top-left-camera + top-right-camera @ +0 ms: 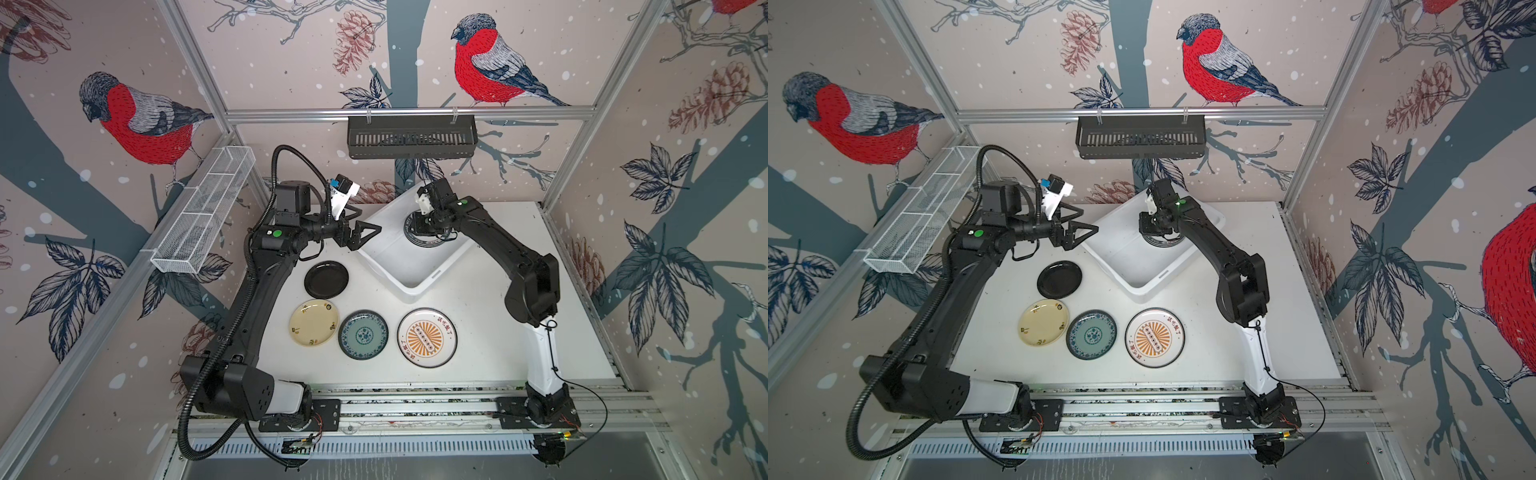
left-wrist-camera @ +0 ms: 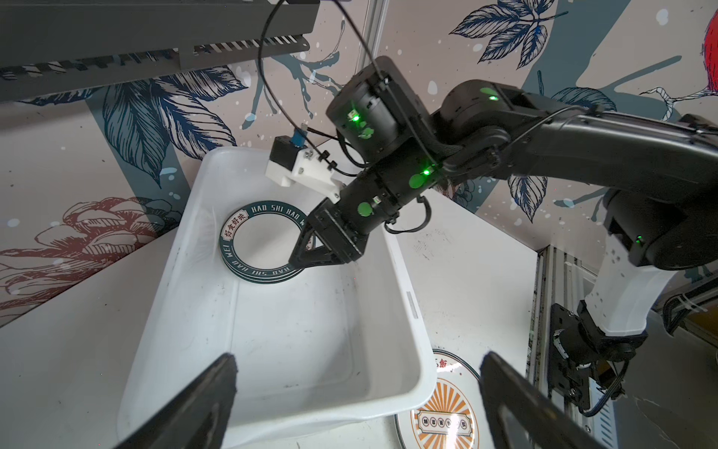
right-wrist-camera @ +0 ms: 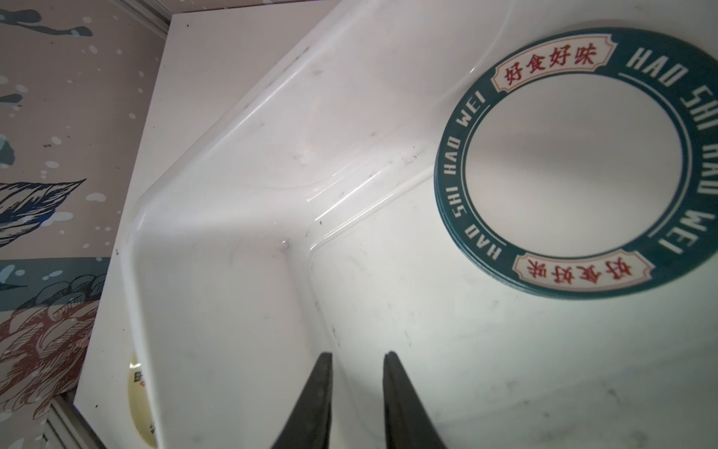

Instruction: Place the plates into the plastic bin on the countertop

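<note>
The white plastic bin (image 1: 395, 255) (image 1: 1133, 266) (image 2: 295, 342) (image 3: 233, 194) stands askew at the back of the countertop (image 1: 498, 353). Inside it lies a stack of green-rimmed plates (image 1: 419, 241) (image 2: 268, 241) (image 3: 575, 163). My right gripper (image 1: 417, 228) (image 1: 1152, 232) (image 2: 301, 248) (image 3: 357, 355) hangs above the bin over that stack, jaws slightly apart with nothing between them. My left gripper (image 1: 370, 220) (image 1: 1090, 219) (image 2: 359, 357) is wide open and empty over the bin's left rim. On the countertop lie a black plate (image 1: 326, 279) (image 1: 1059, 279), a cream-yellow one (image 1: 314, 323) (image 1: 1043, 322) (image 3: 138, 396), a teal one (image 1: 363, 334) (image 1: 1091, 334) and a sunburst one (image 1: 427, 337) (image 1: 1155, 337) (image 2: 443, 412).
A black slotted rack (image 1: 411, 137) hangs from the back rail above the bin. A white wire-mesh basket (image 1: 203, 212) is fixed along the left wall. Aluminium rails (image 1: 415, 407) with both arm bases border the front edge.
</note>
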`<state>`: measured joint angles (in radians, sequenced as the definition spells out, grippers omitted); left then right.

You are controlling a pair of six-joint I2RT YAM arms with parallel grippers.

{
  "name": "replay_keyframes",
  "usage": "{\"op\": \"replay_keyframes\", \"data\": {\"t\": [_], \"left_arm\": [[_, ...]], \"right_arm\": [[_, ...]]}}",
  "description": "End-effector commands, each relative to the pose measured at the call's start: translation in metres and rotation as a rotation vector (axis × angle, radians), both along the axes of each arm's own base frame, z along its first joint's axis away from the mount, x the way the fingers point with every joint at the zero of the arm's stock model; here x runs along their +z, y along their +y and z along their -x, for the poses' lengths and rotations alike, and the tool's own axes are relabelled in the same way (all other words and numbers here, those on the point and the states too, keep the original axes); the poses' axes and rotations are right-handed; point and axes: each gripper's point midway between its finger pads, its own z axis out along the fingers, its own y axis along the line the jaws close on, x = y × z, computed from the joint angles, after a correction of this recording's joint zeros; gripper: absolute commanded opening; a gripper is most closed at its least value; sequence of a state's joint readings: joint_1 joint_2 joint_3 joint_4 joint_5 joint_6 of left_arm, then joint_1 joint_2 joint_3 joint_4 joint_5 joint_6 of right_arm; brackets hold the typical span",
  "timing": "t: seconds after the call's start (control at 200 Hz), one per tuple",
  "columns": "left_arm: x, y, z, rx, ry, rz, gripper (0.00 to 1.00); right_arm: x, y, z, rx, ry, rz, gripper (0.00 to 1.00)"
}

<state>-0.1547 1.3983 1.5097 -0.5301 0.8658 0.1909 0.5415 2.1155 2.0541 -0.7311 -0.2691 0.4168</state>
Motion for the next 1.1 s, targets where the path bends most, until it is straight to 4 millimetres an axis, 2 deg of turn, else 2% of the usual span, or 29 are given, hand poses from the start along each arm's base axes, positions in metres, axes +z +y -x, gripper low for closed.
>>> {"op": "replay_keyframes", "data": {"t": [0.0, 0.065, 0.09, 0.125, 0.23, 0.36, 0.5, 0.595, 0.695, 0.78, 0.916, 1.096], "left_arm": [[0.004, -0.002, 0.002, -0.017, -0.015, -0.003, 0.96], [0.004, -0.001, 0.002, -0.014, -0.016, -0.007, 0.97], [0.003, -0.001, 0.002, -0.013, -0.015, -0.008, 0.96], [0.002, -0.001, 0.001, -0.013, -0.013, -0.01, 0.97], [0.0, -0.001, -0.001, -0.015, -0.003, -0.01, 0.96], [0.001, -0.003, -0.003, -0.026, 0.009, -0.001, 0.96], [0.004, -0.006, -0.005, -0.036, 0.02, 0.013, 0.97], [0.003, -0.005, -0.005, -0.037, 0.023, 0.013, 0.96], [0.002, -0.006, -0.003, -0.044, 0.029, 0.014, 0.96], [0.0, -0.006, -0.002, -0.047, 0.032, 0.013, 0.96], [-0.001, -0.006, -0.001, -0.047, 0.034, 0.014, 0.97], [0.001, -0.006, 0.002, -0.05, 0.032, 0.016, 0.97]], "right_arm": [[0.028, -0.007, 0.019, 0.009, -0.046, -0.026, 0.26], [0.045, -0.018, 0.039, 0.005, -0.069, -0.046, 0.26], [0.045, -0.023, 0.048, 0.003, -0.069, -0.053, 0.26], [0.057, -0.031, 0.06, -0.006, -0.093, -0.079, 0.27], [0.066, -0.056, 0.1, -0.02, -0.089, -0.146, 0.29], [0.05, -0.084, 0.151, -0.041, -0.046, -0.184, 0.32], [0.003, -0.116, 0.195, -0.102, 0.07, -0.188, 0.35], [-0.036, -0.139, 0.217, -0.181, 0.157, -0.173, 0.35], [-0.073, -0.153, 0.235, -0.244, 0.24, -0.179, 0.35], [-0.091, -0.152, 0.247, -0.241, 0.286, -0.216, 0.35], [-0.11, -0.141, 0.254, -0.208, 0.334, -0.297, 0.36], [-0.131, -0.138, 0.262, -0.181, 0.38, -0.291, 0.36]]}}
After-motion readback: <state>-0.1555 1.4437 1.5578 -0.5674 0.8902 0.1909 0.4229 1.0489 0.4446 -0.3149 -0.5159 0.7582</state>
